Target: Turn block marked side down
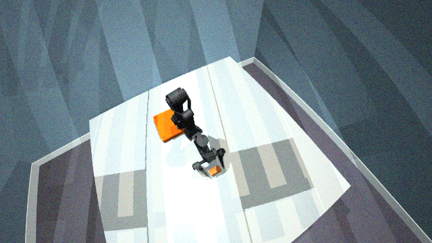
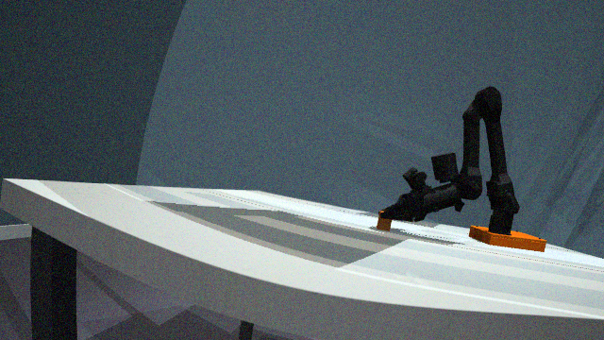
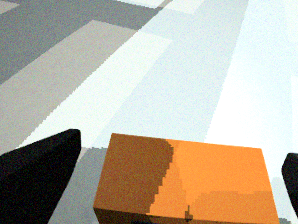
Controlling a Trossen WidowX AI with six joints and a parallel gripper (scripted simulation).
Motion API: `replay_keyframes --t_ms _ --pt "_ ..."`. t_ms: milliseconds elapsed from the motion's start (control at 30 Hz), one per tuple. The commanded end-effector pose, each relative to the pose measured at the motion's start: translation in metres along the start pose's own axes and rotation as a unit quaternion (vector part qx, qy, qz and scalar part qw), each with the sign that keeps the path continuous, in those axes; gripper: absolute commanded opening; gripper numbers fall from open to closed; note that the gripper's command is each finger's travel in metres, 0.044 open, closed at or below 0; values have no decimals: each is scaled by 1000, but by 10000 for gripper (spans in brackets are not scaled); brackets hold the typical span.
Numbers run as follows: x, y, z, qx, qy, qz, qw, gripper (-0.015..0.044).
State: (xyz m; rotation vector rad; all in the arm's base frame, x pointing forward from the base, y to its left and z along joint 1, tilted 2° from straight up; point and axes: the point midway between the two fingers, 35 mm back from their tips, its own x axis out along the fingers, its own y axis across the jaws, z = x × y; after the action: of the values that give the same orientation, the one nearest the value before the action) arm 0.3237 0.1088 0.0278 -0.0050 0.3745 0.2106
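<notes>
The orange block (image 1: 215,171) (image 2: 383,222) (image 3: 200,183) lies on the white, grey-striped table (image 1: 118,135) (image 2: 189,236) (image 3: 133,50). My gripper (image 1: 210,166) (image 2: 390,215) (image 3: 184,151) is open and low over the table. Its black fingers stand apart on either side of the block. I see a gap between the left finger and the block; the right finger is only just in view at the frame edge.
The arm's orange base plate (image 1: 163,127) (image 2: 510,238) sits on the table behind the block. The table's edges fall off to a dark floor with a pale border (image 1: 304,108). A dark table leg (image 2: 52,288) shows at the left.
</notes>
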Motion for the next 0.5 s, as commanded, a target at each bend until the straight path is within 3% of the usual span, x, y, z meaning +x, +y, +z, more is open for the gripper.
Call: replay_keyframes --t_ms 0,467 --pt "0 -1 0 -2 0 -2 1000 440" --pt "3 0 0 -3 11 -1 1000 440"
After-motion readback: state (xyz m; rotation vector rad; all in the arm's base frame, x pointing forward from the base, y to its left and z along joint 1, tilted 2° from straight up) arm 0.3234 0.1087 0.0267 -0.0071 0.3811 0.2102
